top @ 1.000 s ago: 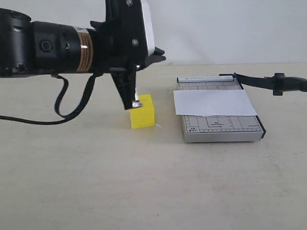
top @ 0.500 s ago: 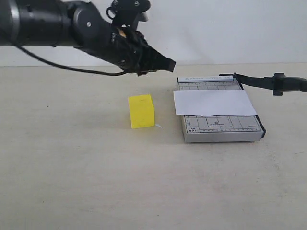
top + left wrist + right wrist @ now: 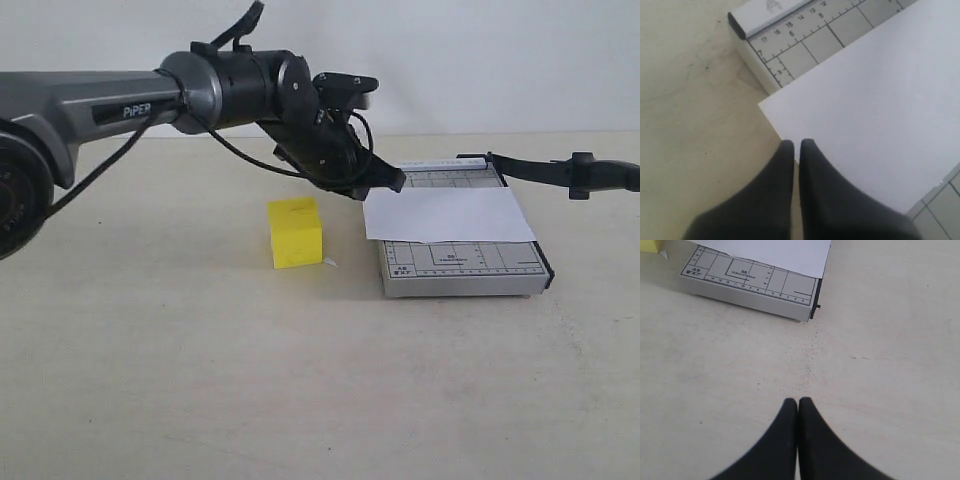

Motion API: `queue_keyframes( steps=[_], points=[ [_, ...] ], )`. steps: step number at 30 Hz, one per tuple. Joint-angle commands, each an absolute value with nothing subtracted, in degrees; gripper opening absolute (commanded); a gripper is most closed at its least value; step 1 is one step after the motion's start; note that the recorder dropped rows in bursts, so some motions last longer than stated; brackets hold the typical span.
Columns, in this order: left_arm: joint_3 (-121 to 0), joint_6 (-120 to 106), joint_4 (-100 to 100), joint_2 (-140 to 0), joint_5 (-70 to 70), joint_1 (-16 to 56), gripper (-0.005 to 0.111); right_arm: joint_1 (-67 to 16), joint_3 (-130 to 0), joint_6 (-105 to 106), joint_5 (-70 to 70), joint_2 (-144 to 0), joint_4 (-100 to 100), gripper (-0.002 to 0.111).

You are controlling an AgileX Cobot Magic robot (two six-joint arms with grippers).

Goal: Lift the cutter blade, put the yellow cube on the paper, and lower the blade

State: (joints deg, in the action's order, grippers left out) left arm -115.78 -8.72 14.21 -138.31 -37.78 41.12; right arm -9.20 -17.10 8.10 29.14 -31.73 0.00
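In the exterior view, the left gripper [image 3: 393,183] is hovering over the far-left corner of the paper [image 3: 450,214], its tips drawn together and carrying nothing. The yellow cube [image 3: 295,232] is sitting on the table [image 3: 200,380] just beside the cutter board [image 3: 465,265], on its left and apart from it. The cutter blade [image 3: 560,170] is standing lifted off the board and reaching out to the right, though how high cannot be judged from this angle. With the blade up, the cube step is likely the one in hand. It calls for the pincer to spread, drop over two flat opposite faces of the cube, and lift it above the board's raised left edge before crossing.

In the left wrist view, the left gripper [image 3: 796,145] is showing only a hairline slit between its fingers, right at the paper's [image 3: 865,100] edge. The sheet is overhanging the cutter board [image 3: 785,45] here, so a low pass risks shifting it.

In the right wrist view, the right gripper [image 3: 798,401] is pressed together and empty over bare table [image 3: 880,370], well apart from the cutter board [image 3: 750,290]. The open room is lying mid-sheet, so the cube is best set there, away from the blade-side edge.
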Motion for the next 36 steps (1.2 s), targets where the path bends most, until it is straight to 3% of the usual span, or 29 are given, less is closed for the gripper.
queue_keyframes(
  steps=[1, 36],
  points=[
    [-117.3, -11.7, 19.5, -141.1, -37.5, 41.3, 0.004, -9.1, -17.2, 7.9, 28.5, -32.0, -0.4, 0.000],
    [-117.3, -20.2, 28.7, -142.4, -25.7, 46.4, 0.004, -9.1, -17.2, 7.7, 28.5, -32.0, -0.4, 0.000]
  ],
)
